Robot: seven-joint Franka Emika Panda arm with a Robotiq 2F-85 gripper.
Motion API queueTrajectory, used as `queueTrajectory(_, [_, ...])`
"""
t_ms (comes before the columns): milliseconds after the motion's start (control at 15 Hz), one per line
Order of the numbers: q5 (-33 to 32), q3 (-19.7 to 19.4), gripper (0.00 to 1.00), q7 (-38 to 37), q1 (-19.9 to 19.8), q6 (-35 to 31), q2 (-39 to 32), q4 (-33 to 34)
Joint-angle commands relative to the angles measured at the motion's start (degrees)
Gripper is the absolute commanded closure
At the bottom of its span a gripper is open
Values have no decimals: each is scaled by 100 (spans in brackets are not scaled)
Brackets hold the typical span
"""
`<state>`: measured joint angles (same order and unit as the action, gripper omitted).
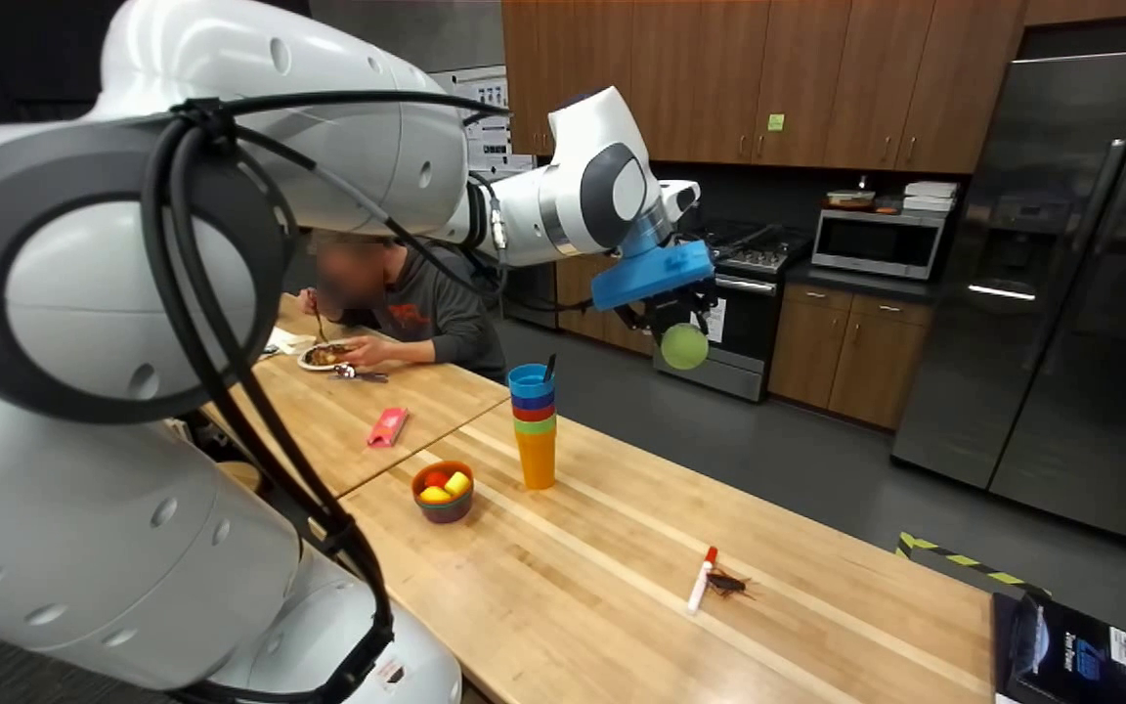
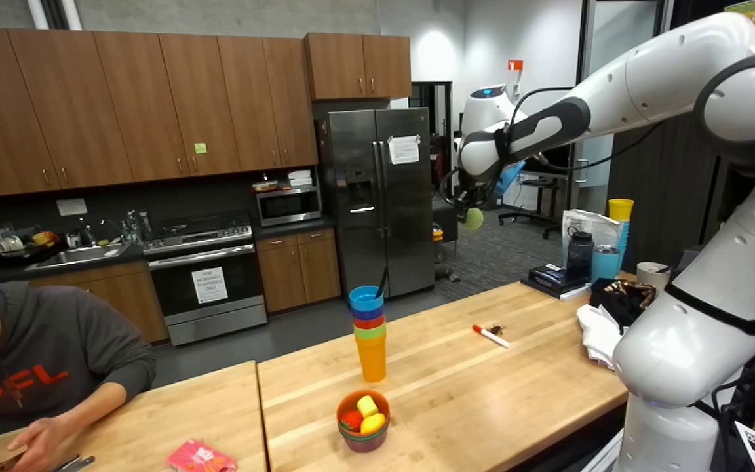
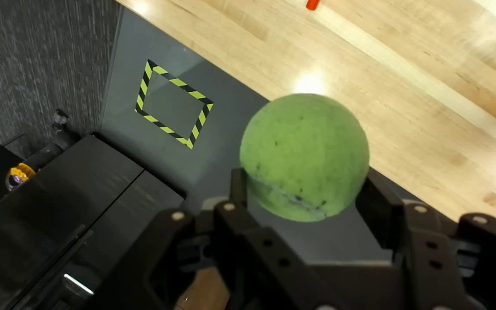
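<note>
Here's the gripper (image 3: 304,185), both fingers (image 3: 379,211) clamped on a green ball (image 3: 304,150), mid-frame in the wrist view! Pinched from either side, and the ball's width is surely what props those jaws apart; most of the round face bulges past the tips, so the hold sits toward its back. Up in the air it hangs, right of centre in an exterior view, well apart from the table (image 1: 612,567). Lower right there, a red-capped marker (image 1: 702,582) lies flat just beside a dark, insect-like thing (image 1: 727,584). Mid-frame, the cups (image 1: 537,440) stand upright, nested, presumably to save room. And left of them, a bowl (image 1: 446,510) corrals yellow and red pieces (image 1: 457,483), its wall likely stopping any roll!
</note>
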<state>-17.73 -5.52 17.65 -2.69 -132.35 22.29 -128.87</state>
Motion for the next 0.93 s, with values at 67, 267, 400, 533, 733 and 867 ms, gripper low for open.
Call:
queueTrajectory(67, [144,81,61,175,117,342,209,101])
queueTrajectory(267, [127,137,61,171,191,515,325,100])
queueTrajectory(400, [119,143,61,187,229,618,379,116])
queueTrajectory(533, [119,146,61,201,265,687,431,116])
queueTrajectory(733, [121,152,61,199,295,736,494,119])
queueTrajectory(867, [91,160,61,182,295,743,513,120])
